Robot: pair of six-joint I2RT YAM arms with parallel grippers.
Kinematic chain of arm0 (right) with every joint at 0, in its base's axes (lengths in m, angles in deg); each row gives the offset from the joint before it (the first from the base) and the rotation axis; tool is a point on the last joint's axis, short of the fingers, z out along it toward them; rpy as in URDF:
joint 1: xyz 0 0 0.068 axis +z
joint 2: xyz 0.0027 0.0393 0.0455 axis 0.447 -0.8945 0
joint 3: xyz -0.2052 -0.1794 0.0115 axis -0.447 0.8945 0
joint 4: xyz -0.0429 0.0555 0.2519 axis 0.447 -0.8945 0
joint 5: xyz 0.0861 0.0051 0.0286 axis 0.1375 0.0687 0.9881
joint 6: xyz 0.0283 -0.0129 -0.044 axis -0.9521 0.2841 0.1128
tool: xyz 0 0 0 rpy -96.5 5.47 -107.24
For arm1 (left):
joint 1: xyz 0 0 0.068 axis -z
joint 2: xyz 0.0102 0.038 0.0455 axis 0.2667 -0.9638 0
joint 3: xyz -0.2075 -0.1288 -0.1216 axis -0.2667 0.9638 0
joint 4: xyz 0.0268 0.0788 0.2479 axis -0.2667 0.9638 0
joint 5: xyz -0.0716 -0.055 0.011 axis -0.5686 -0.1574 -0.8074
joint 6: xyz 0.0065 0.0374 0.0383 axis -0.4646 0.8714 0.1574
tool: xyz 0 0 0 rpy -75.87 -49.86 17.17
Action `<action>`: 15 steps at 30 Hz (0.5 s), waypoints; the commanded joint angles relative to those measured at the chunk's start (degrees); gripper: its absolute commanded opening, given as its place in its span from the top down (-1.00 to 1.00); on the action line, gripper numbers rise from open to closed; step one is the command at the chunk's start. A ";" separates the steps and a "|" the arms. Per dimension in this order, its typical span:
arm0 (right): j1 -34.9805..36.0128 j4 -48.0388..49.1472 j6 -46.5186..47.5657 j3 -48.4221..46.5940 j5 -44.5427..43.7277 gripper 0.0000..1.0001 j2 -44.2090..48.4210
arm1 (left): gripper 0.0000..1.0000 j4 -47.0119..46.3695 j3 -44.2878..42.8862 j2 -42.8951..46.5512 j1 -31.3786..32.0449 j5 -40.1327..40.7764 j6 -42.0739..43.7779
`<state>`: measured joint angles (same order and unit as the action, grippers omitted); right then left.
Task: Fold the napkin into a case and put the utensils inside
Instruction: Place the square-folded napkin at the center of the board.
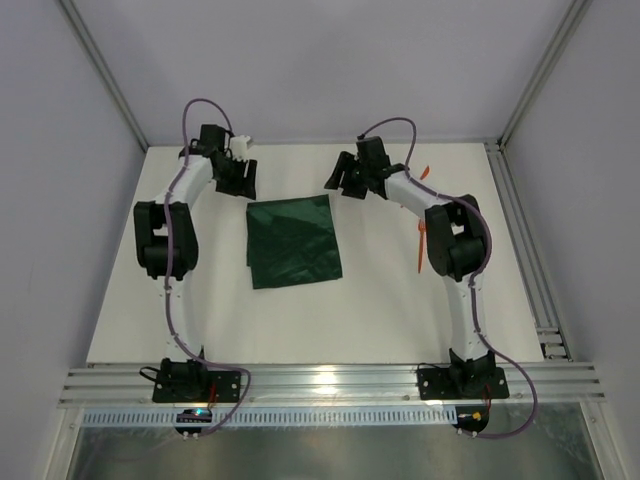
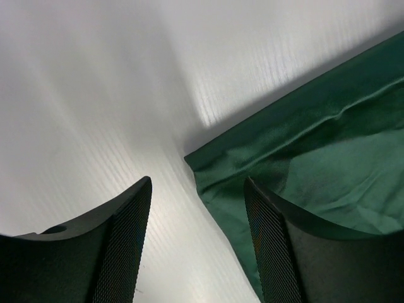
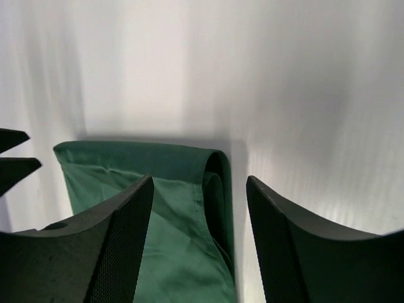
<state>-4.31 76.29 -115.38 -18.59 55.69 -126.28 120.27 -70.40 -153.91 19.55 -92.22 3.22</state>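
One napkin (image 1: 292, 241): dark green cloth, lying flat near the middle of the white table (image 1: 360, 320), folded into a roughly square shape with doubled layers showing along its far edge.

Two utensils, both orange: one (image 1: 421, 246) is lying on the table right of the napkin, just beside the right arm's elbow and partly hidden by it; the other (image 1: 424, 172) is peeking out farther back, beside the right forearm. Which is the fork and which the knife cannot be told.

Two grippers. Left gripper (image 1: 238, 176) is hovering at the napkin's far left corner, its jaws standing spread with nothing between them; its wrist view is showing the cloth's corner (image 2: 208, 161) just ahead of the right-hand finger (image 2: 271, 246). Right gripper (image 1: 345, 180) is hovering at the far right corner, jaws likewise spread and empty; its wrist view is showing the folded edge (image 3: 214, 170) lying between the fingers.
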 commanded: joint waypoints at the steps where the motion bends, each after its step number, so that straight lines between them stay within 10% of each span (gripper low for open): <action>1: 0.08 -6.74 10.19 1.31 -7.22 -0.31 11.13 | -0.25 1.44 2.49 8.42 -2.84 -3.13 -2.41; 15: 10.01 -3.68 9.86 38.69 -7.32 -0.23 32.00 | 0.07 5.76 38.70 29.69 0.04 -2.71 10.67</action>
<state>3.88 70.63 -104.41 18.11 48.96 -96.25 126.11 -36.00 -131.75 17.47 -95.46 8.70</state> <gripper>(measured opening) 0.632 0.470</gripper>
